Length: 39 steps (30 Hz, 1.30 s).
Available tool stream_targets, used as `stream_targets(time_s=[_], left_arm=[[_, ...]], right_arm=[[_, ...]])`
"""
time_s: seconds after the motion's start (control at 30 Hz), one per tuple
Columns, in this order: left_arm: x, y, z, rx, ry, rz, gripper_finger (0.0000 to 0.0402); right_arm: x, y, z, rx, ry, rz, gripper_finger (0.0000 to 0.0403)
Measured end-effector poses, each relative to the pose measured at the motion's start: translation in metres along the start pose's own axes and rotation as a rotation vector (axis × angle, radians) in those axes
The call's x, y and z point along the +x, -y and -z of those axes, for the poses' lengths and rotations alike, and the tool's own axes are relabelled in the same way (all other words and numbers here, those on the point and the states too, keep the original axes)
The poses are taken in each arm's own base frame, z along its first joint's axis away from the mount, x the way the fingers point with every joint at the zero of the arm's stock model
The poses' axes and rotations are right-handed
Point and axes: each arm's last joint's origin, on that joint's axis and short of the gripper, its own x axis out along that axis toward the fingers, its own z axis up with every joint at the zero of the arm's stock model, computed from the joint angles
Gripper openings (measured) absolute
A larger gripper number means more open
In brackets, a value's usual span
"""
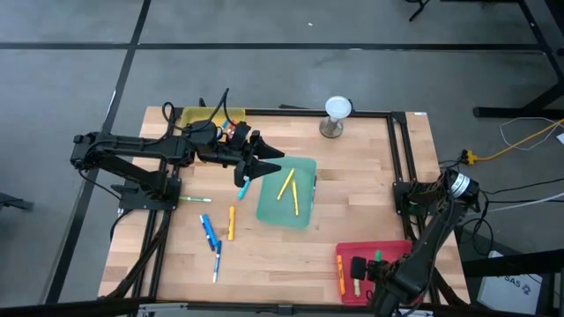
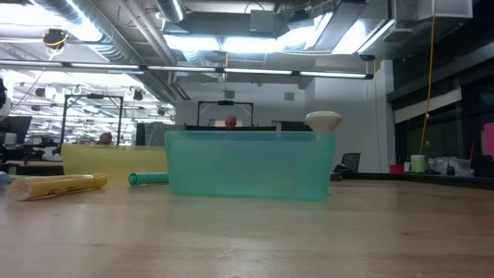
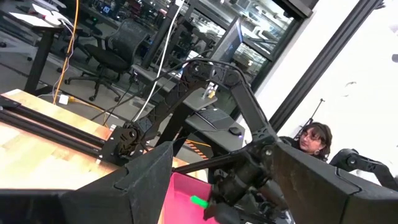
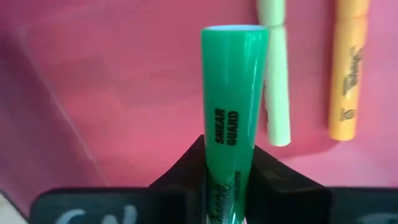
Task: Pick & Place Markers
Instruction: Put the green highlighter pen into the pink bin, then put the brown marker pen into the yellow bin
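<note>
Your right claw (image 4: 229, 186) was at the lower right of the high view, over the red tray (image 1: 395, 251), and it pinched a green marker (image 4: 233, 106). An orange marker (image 4: 348, 74) and a pale one (image 4: 273, 81) lay in that tray. Your left claw (image 1: 256, 163) stood spread at the left edge of the teal tray (image 1: 304, 216), where two yellow markers (image 1: 289, 189) lay. Blue markers (image 1: 210, 236) and another orange one (image 1: 232, 223) lay on the bench (image 1: 352, 176), lower left
</note>
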Motion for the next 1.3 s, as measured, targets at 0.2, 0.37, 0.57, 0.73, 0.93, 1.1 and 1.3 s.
stream_targets(time_s=[0.2, 0.37, 0.57, 0.73, 0.93, 1.1, 1.3], left_arm=[[0.000, 0.000, 0.000, 0.000, 0.000, 0.000, 0.0267], [0.000, 0.000, 0.000, 0.000, 0.000, 0.000, 0.0267], [0.000, 0.000, 0.000, 0.000, 0.002, 0.000, 0.0267], [0.000, 0.000, 0.000, 0.000, 0.004, 0.001, 0.0267], [0.000, 0.000, 0.000, 0.000, 0.003, 0.000, 0.0267], [0.000, 0.000, 0.000, 0.000, 0.004, 0.000, 0.0267], [0.000, 0.000, 0.000, 0.000, 0.003, 0.001, 0.0267]], right_arm=[[0.027, -0.005, 0.006, -0.043, -0.004, -0.004, 0.0058], [0.038, -0.008, 0.012, -0.093, -0.043, -0.003, 0.0058], [0.039, -0.007, 0.011, -0.083, -0.036, -0.001, 0.0091], [0.039, -0.008, 0.011, -0.037, -0.015, -0.044, 0.0127], [0.039, -0.008, 0.011, -0.014, -0.001, -0.072, 0.0147], [0.030, -0.006, 0.008, 0.025, 0.005, -0.069, 0.0148], [-0.005, 0.002, 0.003, 0.085, 0.094, -0.032, 0.0136]])
